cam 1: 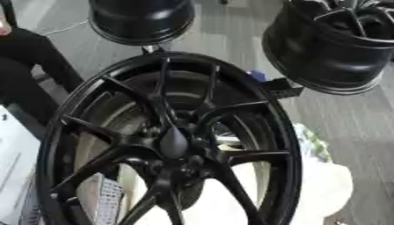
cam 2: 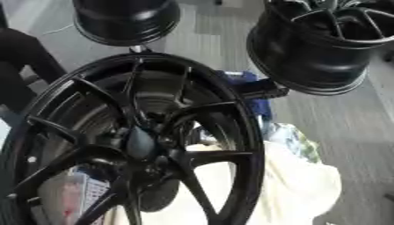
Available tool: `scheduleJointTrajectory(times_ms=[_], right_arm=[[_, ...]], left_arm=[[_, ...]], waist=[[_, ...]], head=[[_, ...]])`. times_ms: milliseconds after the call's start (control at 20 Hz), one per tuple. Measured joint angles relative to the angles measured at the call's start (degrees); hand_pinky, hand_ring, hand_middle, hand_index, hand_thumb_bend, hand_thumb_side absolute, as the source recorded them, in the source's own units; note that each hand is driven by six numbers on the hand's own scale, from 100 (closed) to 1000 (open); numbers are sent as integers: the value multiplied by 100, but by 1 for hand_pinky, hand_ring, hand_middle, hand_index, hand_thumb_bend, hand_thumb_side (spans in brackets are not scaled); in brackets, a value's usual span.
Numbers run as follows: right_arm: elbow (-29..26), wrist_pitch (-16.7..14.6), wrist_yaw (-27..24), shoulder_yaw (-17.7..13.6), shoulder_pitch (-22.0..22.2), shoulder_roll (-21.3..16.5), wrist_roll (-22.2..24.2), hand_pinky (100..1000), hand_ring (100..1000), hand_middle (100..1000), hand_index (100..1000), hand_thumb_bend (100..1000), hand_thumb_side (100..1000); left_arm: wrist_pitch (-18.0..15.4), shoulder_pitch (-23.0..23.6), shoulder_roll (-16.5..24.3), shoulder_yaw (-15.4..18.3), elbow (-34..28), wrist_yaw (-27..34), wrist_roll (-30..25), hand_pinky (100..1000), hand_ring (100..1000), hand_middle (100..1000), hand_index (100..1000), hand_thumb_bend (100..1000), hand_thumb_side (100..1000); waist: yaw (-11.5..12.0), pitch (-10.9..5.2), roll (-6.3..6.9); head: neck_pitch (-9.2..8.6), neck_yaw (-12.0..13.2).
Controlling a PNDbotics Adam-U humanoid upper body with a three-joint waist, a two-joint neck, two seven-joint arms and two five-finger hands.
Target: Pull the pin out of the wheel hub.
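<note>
A large black multi-spoke wheel (cam 1: 165,140) lies flat, face up, close in front of me and fills most of both eye views. Its hub (cam 1: 174,143) is a dark rounded centre where the thin spokes meet. I cannot make out a pin among the dark hub parts; only a short pale streak (cam 1: 228,139) shows between the spokes just right of the hub. Neither of my hands shows in either view.
Two more black wheels hang or stand behind, one at the top middle (cam 1: 142,19) and one at the top right (cam 2: 315,48). A blue object (cam 2: 245,79) sits behind the rim. A white cloth or bag (cam 2: 300,184) lies at the lower right on the grey floor (cam 1: 354,132).
</note>
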Motion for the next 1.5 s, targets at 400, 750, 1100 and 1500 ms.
scheduleJointTrajectory(times_ms=[400, 750, 1100, 1500], right_arm=[[0, -1, -4, -4, 1, 30, -1, 819, 651, 688, 824, 100, 225], [0, -4, -3, -15, 0, 61, -4, 819, 651, 688, 823, 100, 222], [0, -4, 1, -16, 1, 61, -4, 819, 650, 686, 823, 100, 224], [0, -4, 16, -25, 1, 61, -4, 818, 651, 685, 823, 100, 214]], left_arm=[[1, -57, -388, -223, 627, -537, 62, 950, 868, 777, 922, 100, 320], [122, -47, -431, -242, 712, -1041, -143, 954, 876, 783, 923, 100, 399], [143, -31, -482, -241, 712, -1253, -279, 944, 867, 772, 914, 100, 387], [167, 220, -525, -208, -406, -510, -287, 901, 773, 669, 843, 100, 383]], waist=[[-38, 13, -41], [-23, 12, -43], [-1, 9, -51], [39, -4, -60]], head=[[-29, 12], [-29, 12], [-29, 6], [-29, -18]])
